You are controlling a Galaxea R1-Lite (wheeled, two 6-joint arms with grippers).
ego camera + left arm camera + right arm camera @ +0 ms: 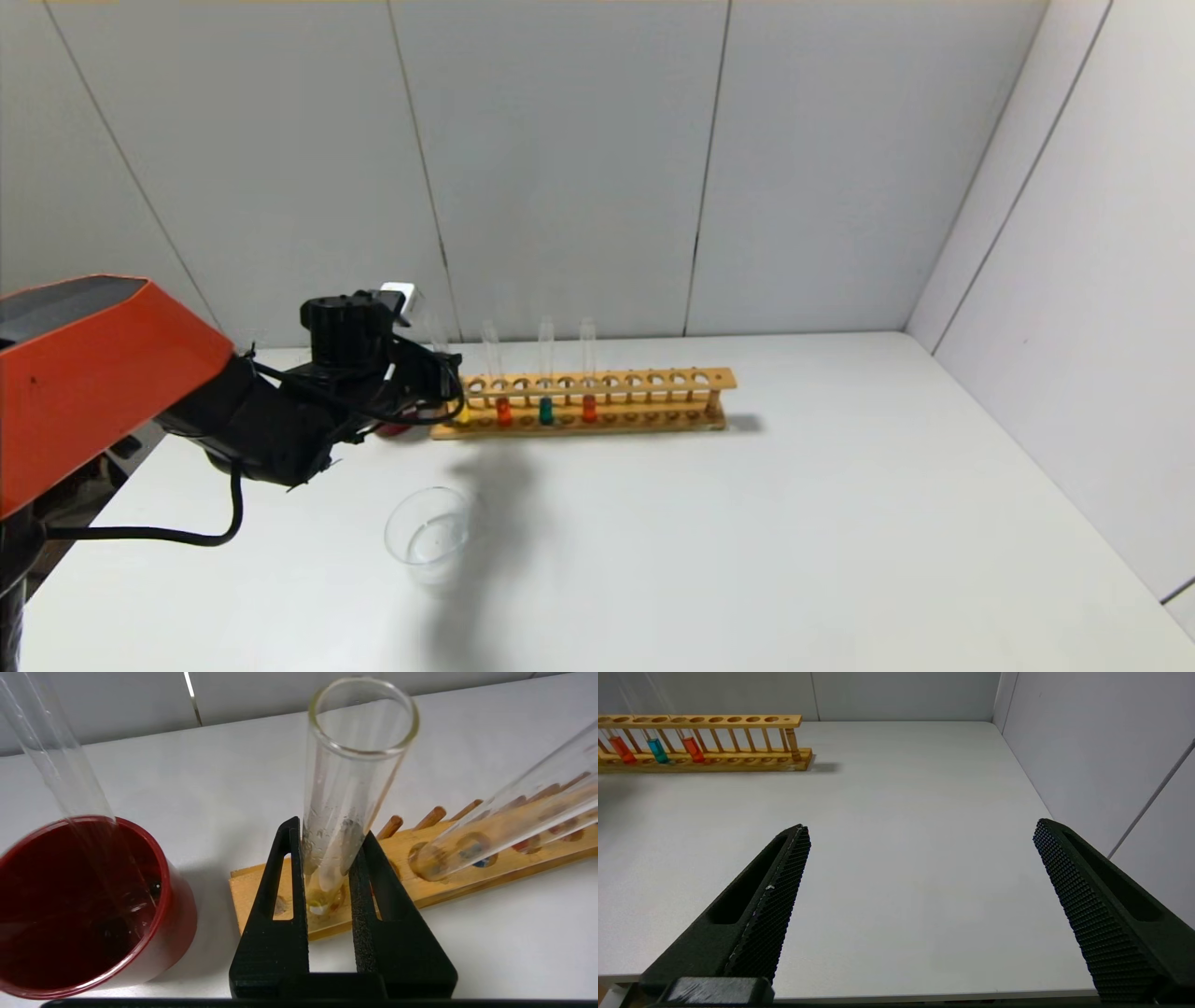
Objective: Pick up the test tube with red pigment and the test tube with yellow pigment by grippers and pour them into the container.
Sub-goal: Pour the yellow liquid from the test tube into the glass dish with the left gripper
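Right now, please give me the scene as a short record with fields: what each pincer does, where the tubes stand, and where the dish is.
left pincer: shut on the test tube with yellow pigment, at the rack's left end
yellow tube position: upright, bottom in the wooden rack
right pincer: open, holding nothing, above bare table
other tubes in rack: red test tube, green test tube, second red test tube
container: clear dish in front of the rack, apparently empty
dark red cup: beside the rack's left end
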